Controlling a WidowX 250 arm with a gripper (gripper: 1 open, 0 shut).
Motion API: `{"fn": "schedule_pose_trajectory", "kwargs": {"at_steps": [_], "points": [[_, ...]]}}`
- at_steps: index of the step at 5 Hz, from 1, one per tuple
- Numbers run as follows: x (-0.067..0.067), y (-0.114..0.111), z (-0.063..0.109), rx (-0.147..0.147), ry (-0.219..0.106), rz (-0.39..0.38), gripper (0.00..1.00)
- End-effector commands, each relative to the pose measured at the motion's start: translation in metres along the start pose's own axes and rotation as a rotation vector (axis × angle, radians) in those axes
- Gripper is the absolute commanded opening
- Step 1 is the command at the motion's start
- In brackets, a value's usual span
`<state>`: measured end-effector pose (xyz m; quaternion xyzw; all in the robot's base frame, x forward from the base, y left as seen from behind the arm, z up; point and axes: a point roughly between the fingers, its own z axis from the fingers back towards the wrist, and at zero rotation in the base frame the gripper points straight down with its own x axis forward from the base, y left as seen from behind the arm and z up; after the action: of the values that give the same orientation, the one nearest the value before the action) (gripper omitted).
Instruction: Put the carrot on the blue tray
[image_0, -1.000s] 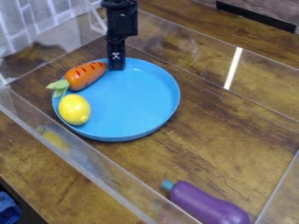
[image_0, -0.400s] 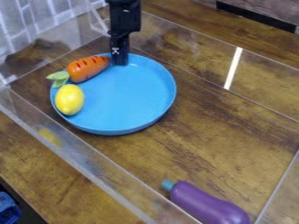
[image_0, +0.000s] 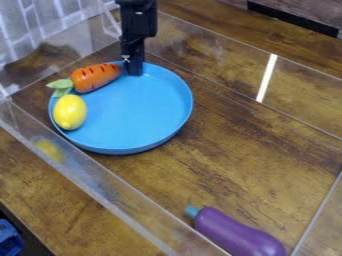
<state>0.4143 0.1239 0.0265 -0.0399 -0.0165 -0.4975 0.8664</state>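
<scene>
Gripper (image_0: 134, 68), jaws pressed together, touches the blue tray's (image_0: 154, 125) far rim. Carrot (image_0: 95, 77) lies across that rim beside it, half off. Judgement: nudge the carrot inward slowly, avoiding the lemon (image_0: 70, 112).

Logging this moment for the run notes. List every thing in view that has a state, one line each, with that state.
carrot: lying on its side across the tray's far-left rim, leafy end outward.
blue tray: flat on the table, mostly bare inside.
lemon: resting on the tray's left edge.
eggplant: lying on the table, near right, apart from the tray.
gripper: shut, pointing down, tips at the carrot's leafless end.
</scene>
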Motion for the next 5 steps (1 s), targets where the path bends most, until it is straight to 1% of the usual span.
{"fn": "schedule_pose_trajectory", "kwargs": {"at_steps": [1, 3, 4, 5], "points": [[-0.003, 0.007, 0.046, 0.112, -0.028, -0.017, 0.00], [0.020, -0.007, 0.051, 0.117, -0.043, 0.035, 0.00], [0.031, -0.012, 0.054, 0.121, -0.052, 0.063, 1.00], [0.037, -0.013, 0.058, 0.122, -0.059, 0.061, 0.00]]}}
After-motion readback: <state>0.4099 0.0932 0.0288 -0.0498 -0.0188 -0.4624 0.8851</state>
